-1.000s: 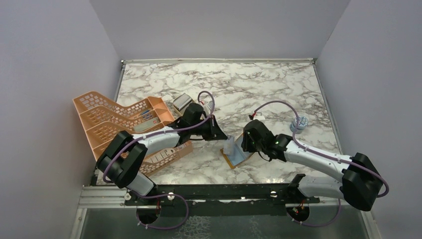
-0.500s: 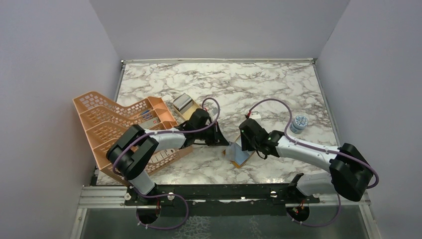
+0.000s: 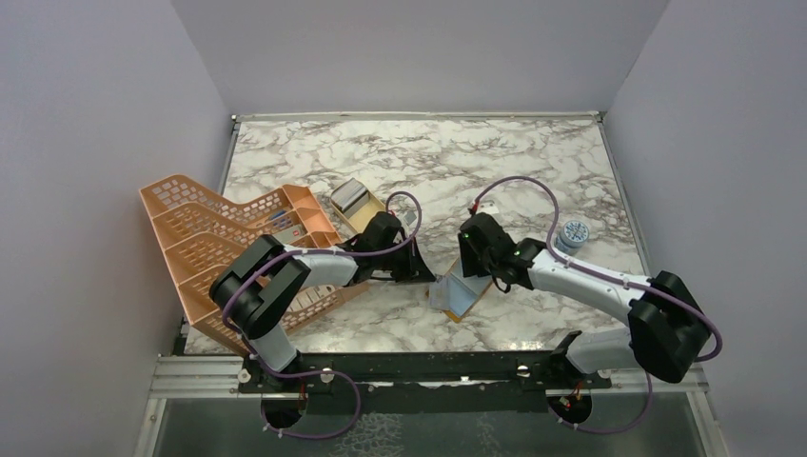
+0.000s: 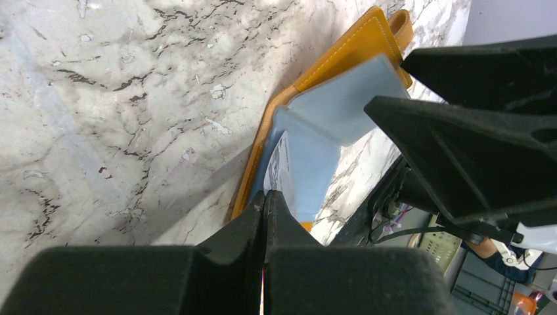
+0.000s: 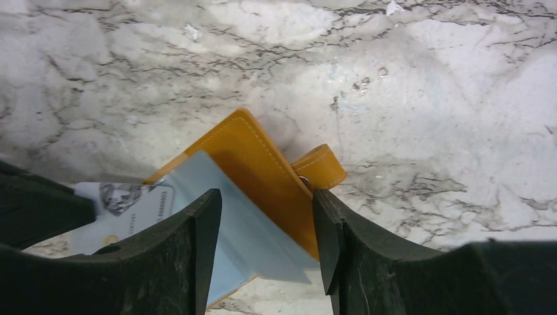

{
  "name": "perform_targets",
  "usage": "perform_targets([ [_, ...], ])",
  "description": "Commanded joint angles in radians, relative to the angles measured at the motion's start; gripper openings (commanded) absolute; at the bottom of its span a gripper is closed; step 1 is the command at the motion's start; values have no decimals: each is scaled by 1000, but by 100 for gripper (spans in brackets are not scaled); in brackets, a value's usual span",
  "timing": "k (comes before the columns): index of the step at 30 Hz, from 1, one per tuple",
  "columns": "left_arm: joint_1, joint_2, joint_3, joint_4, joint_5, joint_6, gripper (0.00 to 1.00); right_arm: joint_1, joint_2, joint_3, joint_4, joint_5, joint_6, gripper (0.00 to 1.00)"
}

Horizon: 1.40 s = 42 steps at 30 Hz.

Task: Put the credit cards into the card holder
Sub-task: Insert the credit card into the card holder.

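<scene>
Left wrist: 1 card (image 4: 280, 167), 1 card holder (image 4: 345, 56).

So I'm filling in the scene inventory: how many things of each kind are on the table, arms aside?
card holder: 1
credit card, at the holder's pocket: 1
peach lattice rack: 1
tan dish, contents too small to tell: 1
small round container: 1
Total: 5

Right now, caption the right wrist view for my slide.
Right hand open over the wallet; a card sits against its blue lining.
</scene>
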Motion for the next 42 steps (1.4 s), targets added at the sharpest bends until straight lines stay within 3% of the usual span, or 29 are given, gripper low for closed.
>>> perform_targets([
  [1,-5,15,-12,10,-42,33,0,-35,33,12,2,-7,-67,55],
  [6,-5,14,3,-4,-53,44,0,-44,51,4,-4,-35,-45,53],
  [14,-4,3,117,-177,-148,155,0,-43,63,-56,-29,-103,131,38],
  [20,3,-11,176,-224,-162,182,0,-43,-58,-192,67,-254,310,30],
  [28,3,-77,67,-75,-24,67,0,-42,-174,-340,143,-317,454,28],
  [42,3,-88,-16,18,-7,-27,0,-39,-218,-390,190,-330,438,26],
])
